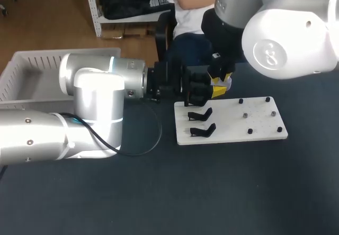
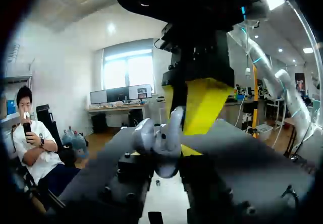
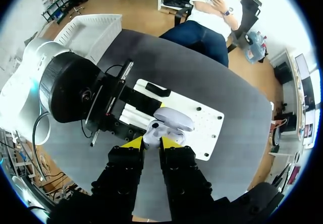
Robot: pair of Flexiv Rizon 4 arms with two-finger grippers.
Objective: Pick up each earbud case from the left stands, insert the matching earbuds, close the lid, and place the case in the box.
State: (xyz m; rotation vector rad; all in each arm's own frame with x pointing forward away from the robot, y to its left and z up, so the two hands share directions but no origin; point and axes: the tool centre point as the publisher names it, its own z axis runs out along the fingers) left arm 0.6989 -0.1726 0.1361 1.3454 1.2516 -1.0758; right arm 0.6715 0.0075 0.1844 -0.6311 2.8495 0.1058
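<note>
A pale grey earbud case (image 2: pixel 161 143) stands open and raised above the white stand board (image 1: pixel 233 132). My left gripper (image 2: pixel 164 166) is shut on its body from both sides. In the right wrist view the lid (image 3: pixel 174 119) tilts back beyond the case. My right gripper (image 3: pixel 152 144) comes down from above with its yellow tips closed on a small white earbud (image 3: pixel 151 134) at the case's opening. In the head view both grippers meet over the board's far left corner, left gripper (image 1: pixel 203 89) beside right gripper (image 1: pixel 220 85). Two black stands (image 1: pixel 202 122) on the board are bare.
Several small dark pegs (image 1: pixel 259 116) dot the right half of the board. A white slatted box (image 1: pixel 32 68) sits at the far left of the dark table, behind my left arm. A black cable (image 1: pixel 143 145) loops beside the left arm.
</note>
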